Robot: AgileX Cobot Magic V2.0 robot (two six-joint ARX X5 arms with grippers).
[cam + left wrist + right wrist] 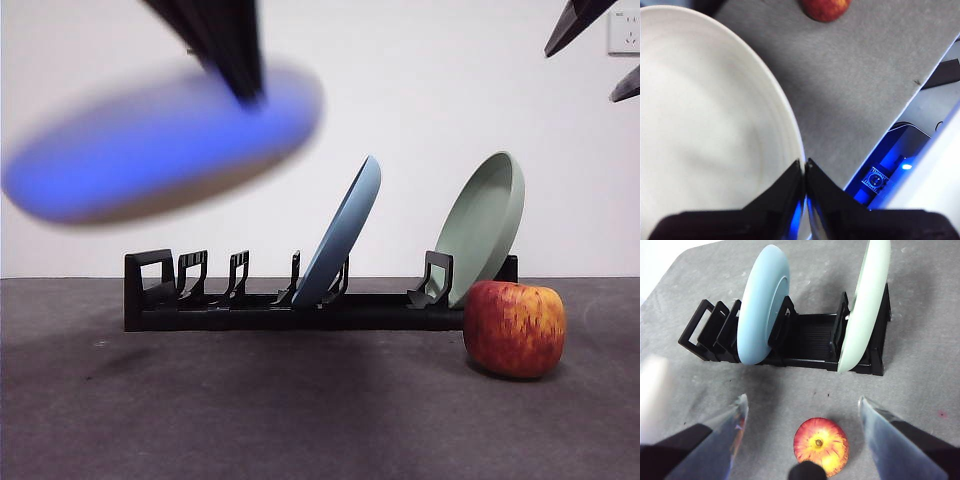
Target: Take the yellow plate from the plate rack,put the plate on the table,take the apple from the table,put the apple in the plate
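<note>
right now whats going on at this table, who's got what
The left gripper is shut on the rim of the yellow plate and holds it in the air, tilted, off the plate rack and not yet down on the table. A light blue plate and a sage green plate stand in the rack. The apple sits on the table in front of the rack, near the green plate. The right gripper hangs open above the apple, not touching it.

Cream yellow plate [705, 130] airborne; apple [514, 328] on table [300, 410].
</note>
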